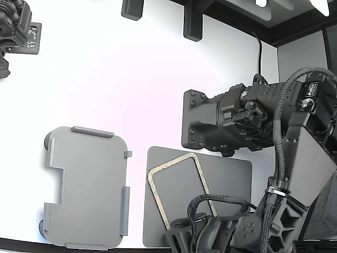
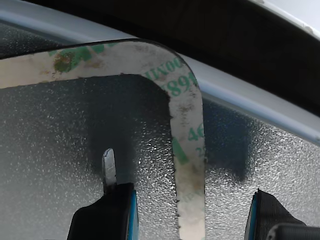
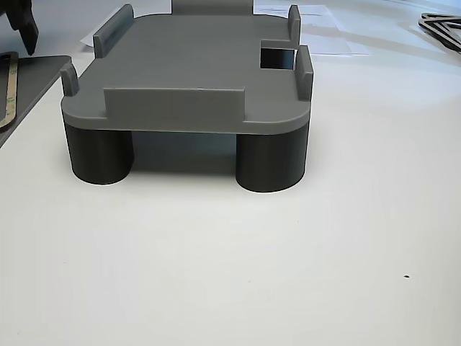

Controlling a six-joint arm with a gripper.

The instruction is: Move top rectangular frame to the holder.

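Observation:
The tan rectangular frame lies flat on a dark grey mat at the lower middle of the exterior view; its near end is hidden under my arm. The light grey holder stands to the exterior view's left of the mat, with nothing on it. My gripper is low over the frame's near end. In the wrist view my gripper is open. Its fingers stand on either side of one bar of the frame, close to the textured mat. The other view shows the holder on dark round legs and a strip of the frame.
A black joint of my own arm hangs over the mat's far edge. Black brackets stand at the table's far side and another dark device at the far left. Dark frames lie beyond the holder in the other view.

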